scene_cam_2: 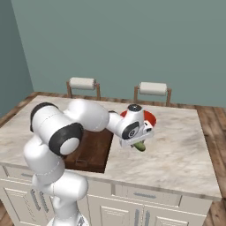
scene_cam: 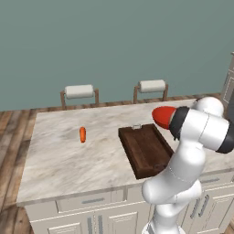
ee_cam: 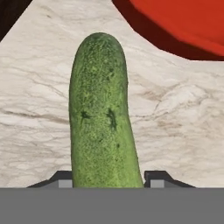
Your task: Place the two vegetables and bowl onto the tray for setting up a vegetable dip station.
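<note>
Where the marble table stretches leftward, the carrot lies alone on the bare top, well apart from everything else. To its right sits the tray, dark wood, flat on the table with a small metal handle at its far short end; nothing rests on it. Right of the tray, the bowl stands on the table, partly hidden behind the arm in the left base view.

In the right base view the end effector hangs low over the table just right of the tray and directly in front of the bowl, with the cucumber showing beneath it. In the hand view the cucumber runs straight out from between the two fingertips, one tip close against each side of its near end, so the end effector is pinching the cucumber. Its far end points toward the bowl, close to the rim but apart from it.
</note>
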You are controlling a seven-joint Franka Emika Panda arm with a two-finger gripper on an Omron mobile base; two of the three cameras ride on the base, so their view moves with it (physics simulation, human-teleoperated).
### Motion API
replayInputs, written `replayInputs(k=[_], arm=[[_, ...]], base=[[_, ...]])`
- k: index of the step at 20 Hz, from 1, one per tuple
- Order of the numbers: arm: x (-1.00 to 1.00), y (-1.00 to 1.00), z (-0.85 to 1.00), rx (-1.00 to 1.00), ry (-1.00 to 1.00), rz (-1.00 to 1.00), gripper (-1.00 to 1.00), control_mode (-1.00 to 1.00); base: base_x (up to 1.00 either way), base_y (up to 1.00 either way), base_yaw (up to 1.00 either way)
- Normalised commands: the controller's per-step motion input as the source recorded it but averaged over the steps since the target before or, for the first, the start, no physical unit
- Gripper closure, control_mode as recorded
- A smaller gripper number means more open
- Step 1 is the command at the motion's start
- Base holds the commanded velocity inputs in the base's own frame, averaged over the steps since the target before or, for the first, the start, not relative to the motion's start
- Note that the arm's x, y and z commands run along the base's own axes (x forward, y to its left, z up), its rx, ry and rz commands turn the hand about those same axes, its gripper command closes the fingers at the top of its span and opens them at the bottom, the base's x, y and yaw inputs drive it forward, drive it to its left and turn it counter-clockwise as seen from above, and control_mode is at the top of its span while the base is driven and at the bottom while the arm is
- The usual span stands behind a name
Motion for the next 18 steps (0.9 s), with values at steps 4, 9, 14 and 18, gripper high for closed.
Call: replayInputs(k=[4,9,14,18], arm=[[-0.07,0.0,0.44,0.0,0.0,0.06,1.0,-1.0],[-0.04,0.01,0.41,0.0,0.0,0.04,1.0,-1.0],[-0.22,0.17,0.3,-0.01,0.0,0.07,1.0,-1.0],[-0.24,0.42,0.16,-0.03,0.0,0.13,1.0,-1.0]], base=[[0.0,0.0,0.0],[0.0,0.0,0.0],[0.0,0.0,0.0],[0.0,0.0,0.0]])
